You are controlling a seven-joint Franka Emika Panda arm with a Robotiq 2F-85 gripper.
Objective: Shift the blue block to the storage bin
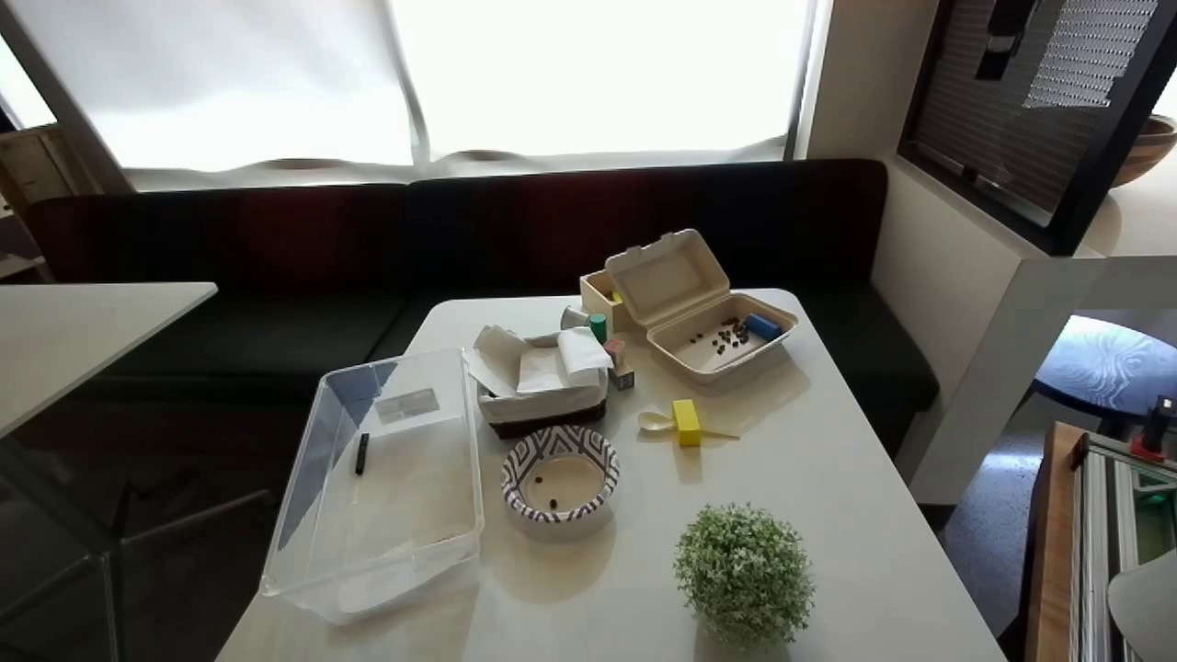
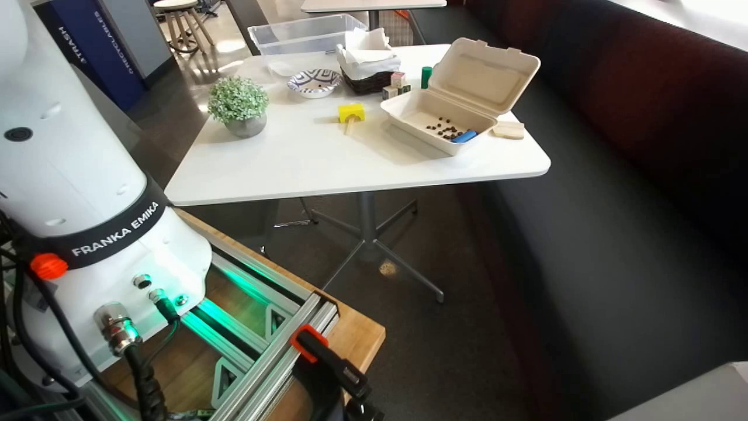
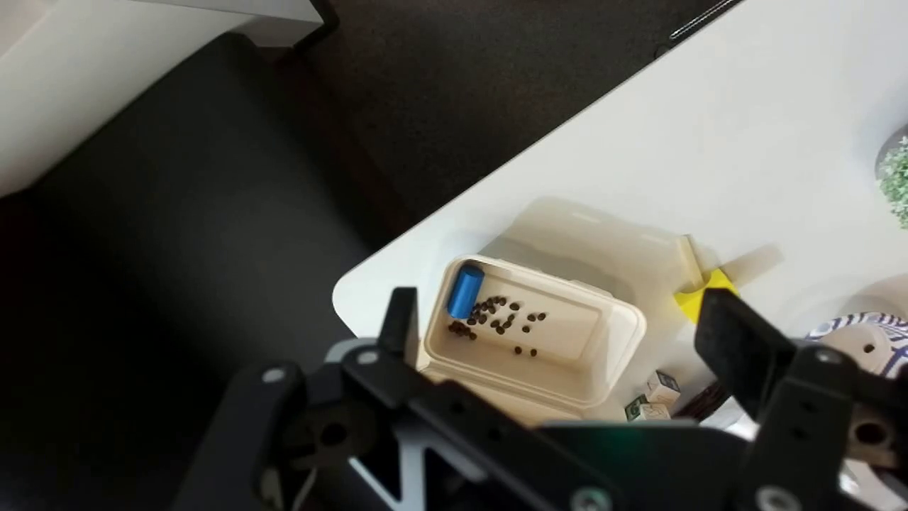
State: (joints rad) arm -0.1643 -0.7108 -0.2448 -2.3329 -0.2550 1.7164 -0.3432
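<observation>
The blue block is a small blue cylinder. It lies inside the open clamshell box against one end wall, beside several dark beans. It also shows in an exterior view and in the wrist view. The storage bin is a large clear tub on the table, seen also in an exterior view; it holds a small black stick. It is out of the wrist view. My gripper is open and empty, well above the clamshell box. It is at the top right of one exterior view and outside the other.
A patterned bowl and a lined basket stand between bin and clamshell. A yellow block sits on a wooden spoon. A potted plant stands near the front. The clamshell's raised lid stands up behind its tray.
</observation>
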